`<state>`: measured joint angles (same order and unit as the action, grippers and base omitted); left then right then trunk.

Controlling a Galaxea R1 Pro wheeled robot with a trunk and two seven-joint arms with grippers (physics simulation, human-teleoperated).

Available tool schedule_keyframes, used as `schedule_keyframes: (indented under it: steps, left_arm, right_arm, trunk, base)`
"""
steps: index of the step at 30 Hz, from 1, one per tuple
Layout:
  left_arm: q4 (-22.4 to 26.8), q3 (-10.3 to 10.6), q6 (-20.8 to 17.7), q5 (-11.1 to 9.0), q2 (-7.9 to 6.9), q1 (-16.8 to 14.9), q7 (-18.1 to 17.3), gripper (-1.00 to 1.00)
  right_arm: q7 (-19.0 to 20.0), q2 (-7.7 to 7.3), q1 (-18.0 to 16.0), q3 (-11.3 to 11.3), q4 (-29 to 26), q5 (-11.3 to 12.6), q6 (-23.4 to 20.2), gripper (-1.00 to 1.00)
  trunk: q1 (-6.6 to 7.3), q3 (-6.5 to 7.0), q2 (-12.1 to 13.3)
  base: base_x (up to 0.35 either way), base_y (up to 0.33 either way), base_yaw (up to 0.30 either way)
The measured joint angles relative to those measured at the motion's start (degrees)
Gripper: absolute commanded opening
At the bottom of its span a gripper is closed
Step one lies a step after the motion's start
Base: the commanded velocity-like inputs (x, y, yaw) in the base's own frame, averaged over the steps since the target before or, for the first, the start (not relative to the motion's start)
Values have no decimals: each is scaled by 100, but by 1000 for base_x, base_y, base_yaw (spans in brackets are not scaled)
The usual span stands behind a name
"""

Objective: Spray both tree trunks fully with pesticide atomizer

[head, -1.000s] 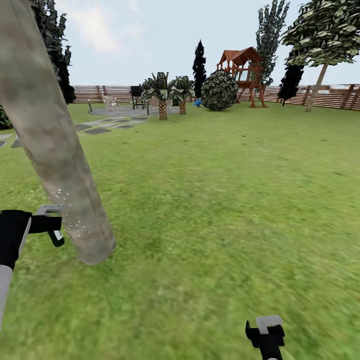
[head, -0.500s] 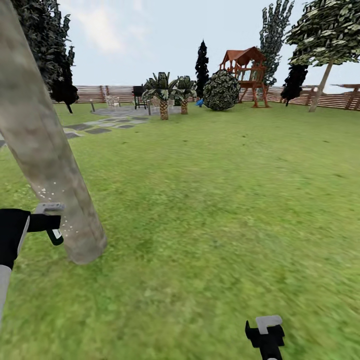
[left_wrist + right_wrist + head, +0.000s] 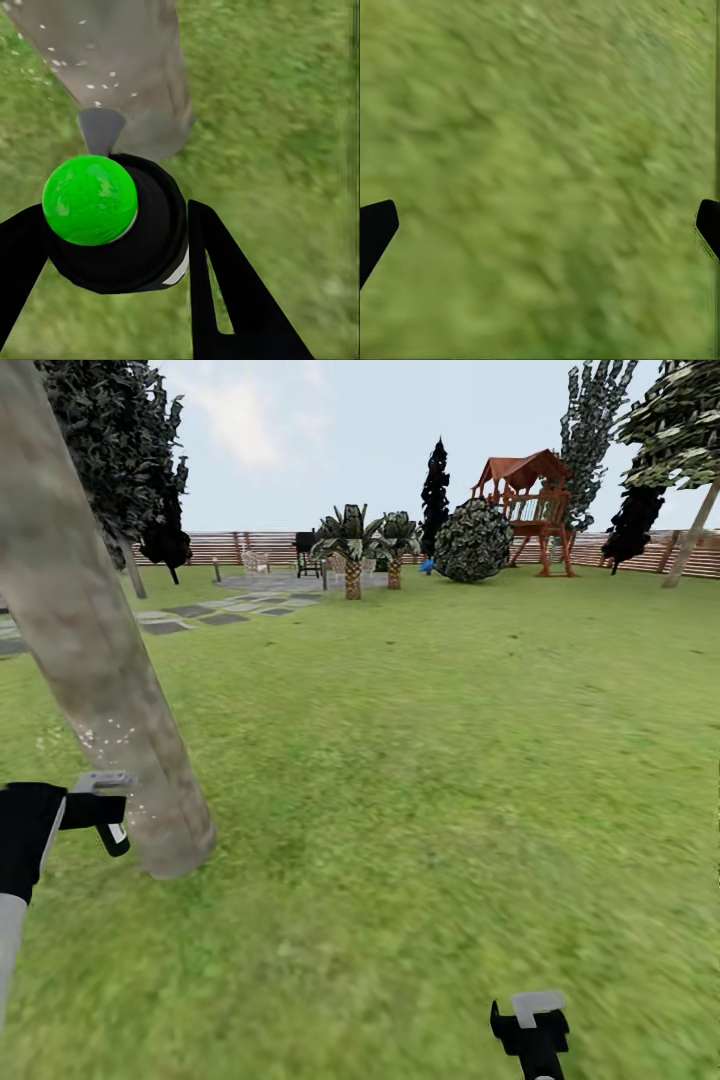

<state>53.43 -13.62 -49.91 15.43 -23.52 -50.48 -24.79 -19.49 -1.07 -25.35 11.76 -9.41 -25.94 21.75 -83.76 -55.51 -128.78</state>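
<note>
Spraying step under way — left pincer clenched on pesticide atomizer, nozzle near tree trunk; whitish specks sparse. Right pincer released over grass. Next: sweep spray along bare trunk.

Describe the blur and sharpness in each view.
Head view: the tree trunk and distant fence read fairly crisp, while the near grass smears. Left wrist view: the atomizer in the left tool is sharp and the white specks on the trunk are distinct. Right wrist view: the grass is heavily blurred between the open right tool's fingertips.
</note>
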Motion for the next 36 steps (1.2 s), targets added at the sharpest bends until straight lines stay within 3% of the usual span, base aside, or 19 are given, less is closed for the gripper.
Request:
schedule_keyframes:
  steps: [6,8,11,17,27,36]
  left_arm:
    - [-85,66,11,39,-82,-12,11,-100]
    - [-96,62,20,73,-275,5,15,-100]
    - [-102,75,9,29,-386,48,17,-100]
    - [-101,89,12,17,-273,174,107,-100]
    - [-315,-68,49,16,-314,514,799,-100]
    - [-341,-75,38,-56,-98,545,831,-100]
  right_arm:
    - [0,-2,0,0,0,0,0,100]
    - [0,-1,0,0,0,0,0,100]
    - [0,0,0,0,0,0,0,100]
    - [0,1,-1,0,2,8,0,100]
    - [1,1,-1,0,2,1,0,100]
    - [2,1,-1,0,2,0,0,100]
  trunk:
    - [0,0,0]
    - [1,0,0]
    - [0,0,0]
    - [1,0,0]
    - [2,0,0]
    - [1,0,0]
  base:
    - [119,-274,0]
    - [141,-272,0]
    - [143,-271,0]
    - [157,-261,187]
    - [267,-163,252]
    - [259,-106,116]
